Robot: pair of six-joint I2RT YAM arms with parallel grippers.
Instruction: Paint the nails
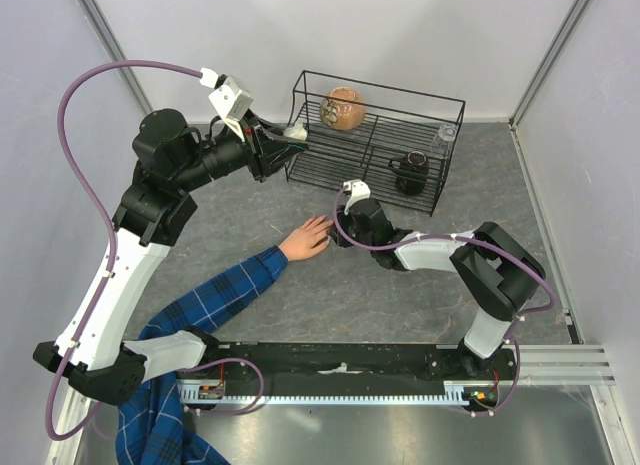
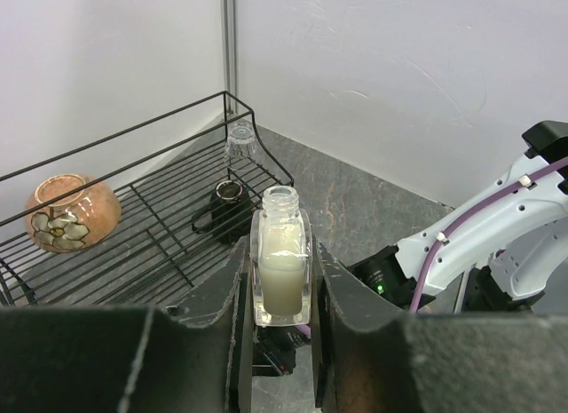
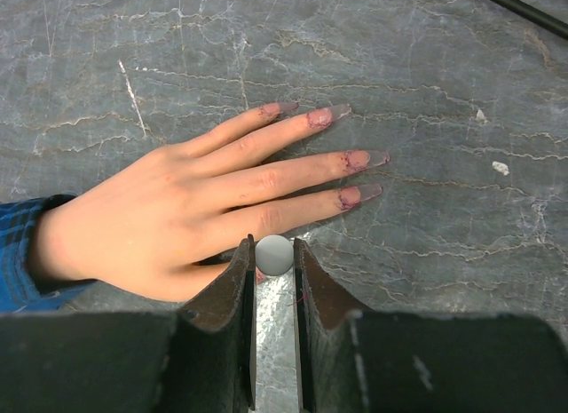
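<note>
A light skin-coloured hand (image 1: 305, 240) with a blue plaid sleeve (image 1: 225, 295) lies flat on the grey table. In the right wrist view the hand (image 3: 177, 209) shows four long pale nails (image 3: 377, 157) with reddish smears at their bases; the thumb is hidden under my fingers. My right gripper (image 3: 274, 255) is shut on a round white cap (image 3: 274, 250), right at the hand's near edge (image 1: 335, 230). My left gripper (image 2: 282, 262) is shut on a small clear uncapped bottle (image 2: 282, 253) of whitish liquid, held upright near the rack (image 1: 292, 135).
A black wire rack (image 1: 384, 88) at the back holds a brown flowered vase (image 1: 342, 108), a black cup (image 1: 410, 170) and a small glass (image 1: 446, 135). They also show in the left wrist view: vase (image 2: 71, 213), cup (image 2: 226, 209), glass (image 2: 240, 142). Walls enclose the table.
</note>
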